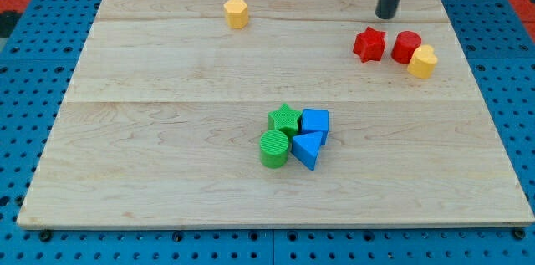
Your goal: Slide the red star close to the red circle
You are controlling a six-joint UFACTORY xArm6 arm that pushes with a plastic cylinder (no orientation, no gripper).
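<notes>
The red star (369, 44) lies near the view's upper right on the wooden board (167, 131). The red circle (406, 46) sits just to its right, with a small gap between them. My tip (387, 14) is above and between the two, slightly up-right of the star, not touching either.
A yellow block (423, 62) touches the red circle's lower right. A yellow hexagon (236, 12) sits at the upper left of centre. A cluster in the middle holds a green star (285, 118), green circle (273, 148), blue cube (315, 120) and blue triangle (307, 149).
</notes>
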